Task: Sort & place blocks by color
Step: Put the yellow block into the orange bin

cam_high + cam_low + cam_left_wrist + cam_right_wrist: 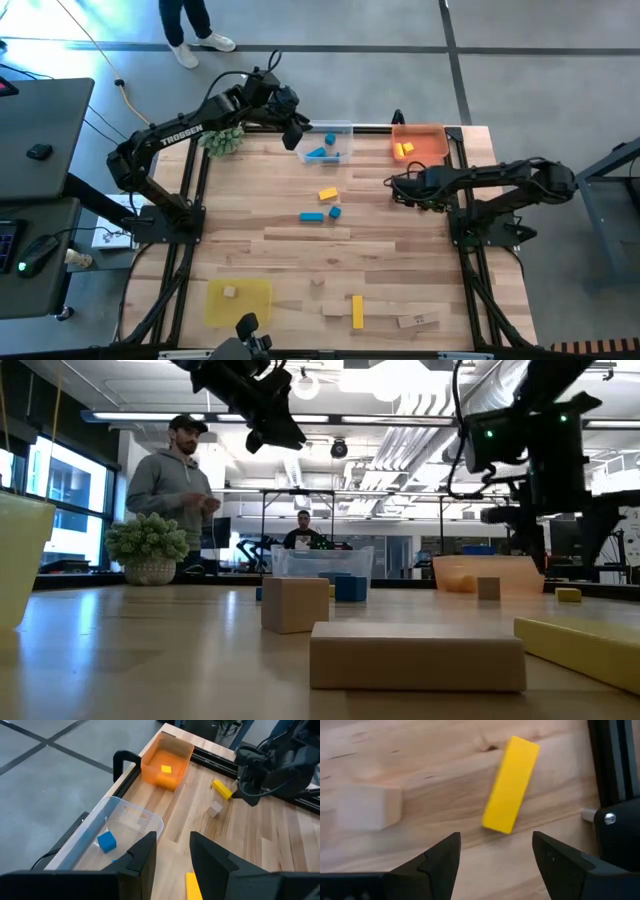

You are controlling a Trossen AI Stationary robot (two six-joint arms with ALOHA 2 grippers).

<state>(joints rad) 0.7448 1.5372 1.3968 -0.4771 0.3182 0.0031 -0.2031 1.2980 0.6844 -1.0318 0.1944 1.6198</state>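
Hovering my right gripper (495, 852) low over the table (300, 250) near the orange tray (432, 133), I see its jaws standing partly open around nothing, with a yellow bar (511, 784) lying just ahead of them and a plain wooden cube (367, 807) beside it. My left gripper (172, 847) hangs above the clear tray (150, 820), jaws partly apart and empty; a blue cube (106, 841) sits inside that tray, and a yellow cube (166, 769) lies in the orange one
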